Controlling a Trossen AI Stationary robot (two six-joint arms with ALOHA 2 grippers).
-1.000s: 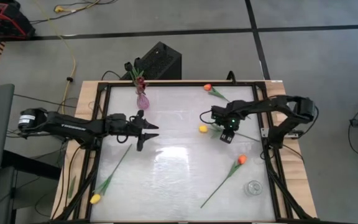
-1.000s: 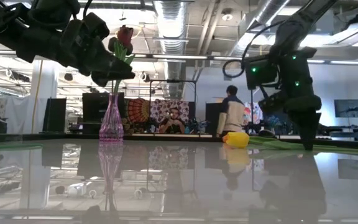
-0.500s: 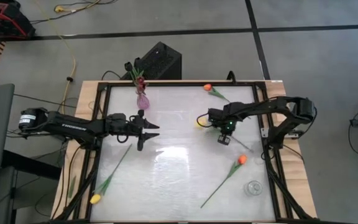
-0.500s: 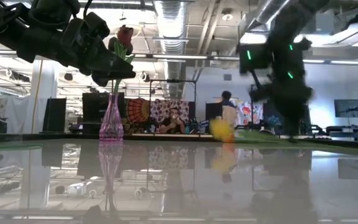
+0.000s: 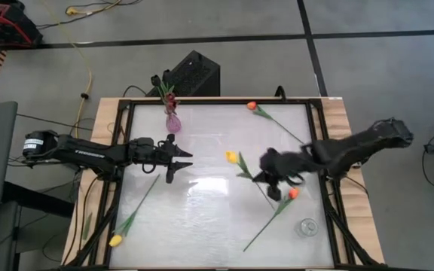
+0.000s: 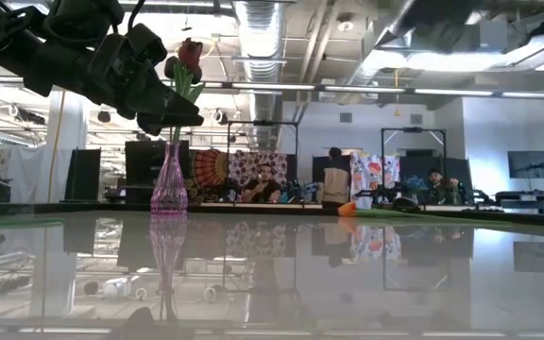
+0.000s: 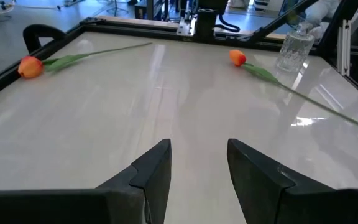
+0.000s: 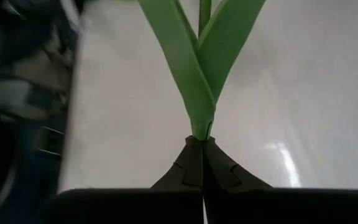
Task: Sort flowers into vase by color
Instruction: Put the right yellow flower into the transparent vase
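My right gripper (image 5: 271,183) is shut on a yellow tulip (image 5: 232,156), whose head points toward the table's left. My left gripper (image 5: 181,159) stands open over the table's left half, empty. A pink vase (image 5: 172,120) with a dark red tulip (image 6: 189,57) stands at the far edge. One orange tulip (image 5: 252,106) lies at the far edge. A second orange tulip (image 5: 293,193) lies by my right gripper. Another yellow tulip (image 5: 115,241) lies at the near left corner. My right gripper pinches the yellow tulip's green stem (image 8: 201,132) between its two shut fingertips (image 8: 191,163), just below where two leaves branch off. Stem and leaves run on past the fingertips. The tulip does not show at table level in the low view, so it is off the table.
A clear glass vase (image 5: 306,227) stands near the near right corner and also shows in the left wrist view (image 7: 294,43). A dark frame (image 5: 119,150) rims the table. A black box (image 5: 193,74) sits beyond the far edge. People sit in the room behind.
My right gripper has shut on the yellow tulip's stem and swung quickly up and toward the near edge. The tulip left the table; its head shifted toward the table's left and the stem turned with it.
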